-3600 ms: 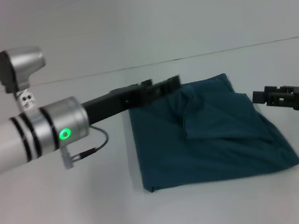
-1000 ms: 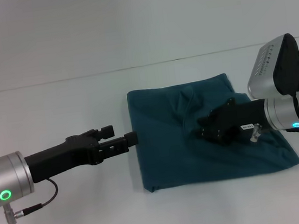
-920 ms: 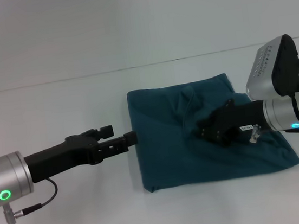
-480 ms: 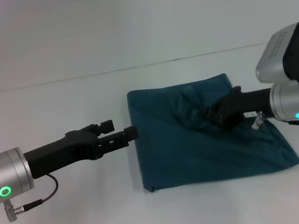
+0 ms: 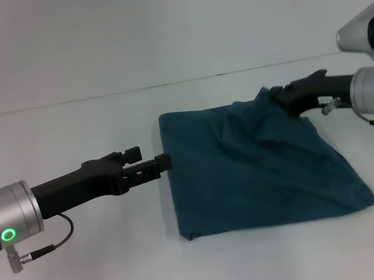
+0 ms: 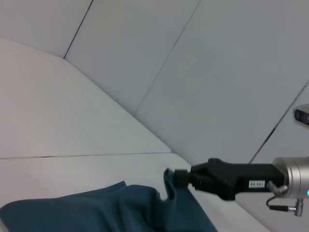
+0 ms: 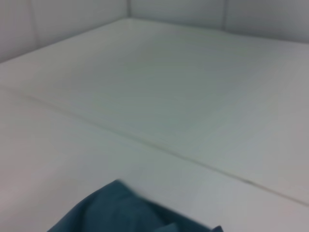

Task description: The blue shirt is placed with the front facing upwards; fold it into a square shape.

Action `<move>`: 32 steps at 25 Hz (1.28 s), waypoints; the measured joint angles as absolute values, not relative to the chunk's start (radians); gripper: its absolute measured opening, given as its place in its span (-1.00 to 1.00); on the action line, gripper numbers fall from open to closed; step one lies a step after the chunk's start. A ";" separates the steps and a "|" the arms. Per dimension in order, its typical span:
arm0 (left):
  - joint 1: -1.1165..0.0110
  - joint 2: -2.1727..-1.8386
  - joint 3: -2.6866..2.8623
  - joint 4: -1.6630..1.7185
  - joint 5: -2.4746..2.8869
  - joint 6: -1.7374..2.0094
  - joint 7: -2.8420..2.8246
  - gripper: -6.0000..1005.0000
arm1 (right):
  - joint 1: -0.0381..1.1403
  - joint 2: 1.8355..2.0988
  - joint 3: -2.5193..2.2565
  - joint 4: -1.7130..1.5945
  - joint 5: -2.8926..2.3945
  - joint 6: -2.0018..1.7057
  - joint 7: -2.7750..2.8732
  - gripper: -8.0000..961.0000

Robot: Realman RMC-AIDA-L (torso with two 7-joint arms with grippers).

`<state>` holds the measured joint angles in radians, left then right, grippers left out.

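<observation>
The blue shirt (image 5: 259,172) lies folded into a rough four-sided shape on the white table, plain teal side up, with no lettering showing. My right gripper (image 5: 273,94) is at the shirt's far right corner, shut on a pinch of fabric that it holds slightly raised. The left wrist view shows that same right gripper (image 6: 176,178) with the cloth (image 6: 96,212) hanging from its tip. My left gripper (image 5: 149,156) hovers just off the shirt's left edge, open and holding nothing. A corner of the shirt (image 7: 120,208) shows in the right wrist view.
The white table (image 5: 86,262) stretches bare around the shirt. A seam line (image 5: 100,96) runs across the table behind the shirt. The left arm's silver forearm (image 5: 5,217) reaches in low from the left.
My right gripper has gone from the middle of the shirt to its far right corner, pulling the bunched fabric with it, so the cloth now lies flatter. The left gripper has moved from over the shirt to just off its left edge.
</observation>
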<state>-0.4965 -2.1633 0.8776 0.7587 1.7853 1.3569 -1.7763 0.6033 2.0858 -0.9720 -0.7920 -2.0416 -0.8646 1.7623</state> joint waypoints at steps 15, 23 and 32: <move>-0.502 -2.164 0.877 0.749 1.775 1.350 -1.785 0.85 | 0.622 2.052 -0.908 -0.772 -2.050 -0.761 1.913 -0.95; -0.514 -2.164 0.877 0.749 1.772 1.350 -1.788 0.85 | 0.622 2.040 -0.904 -0.740 -2.096 -0.725 1.975 -0.94; -0.525 -2.164 0.877 0.733 1.772 1.336 -1.789 0.85 | 0.626 2.026 -0.907 -0.736 -2.141 -0.708 2.046 -0.92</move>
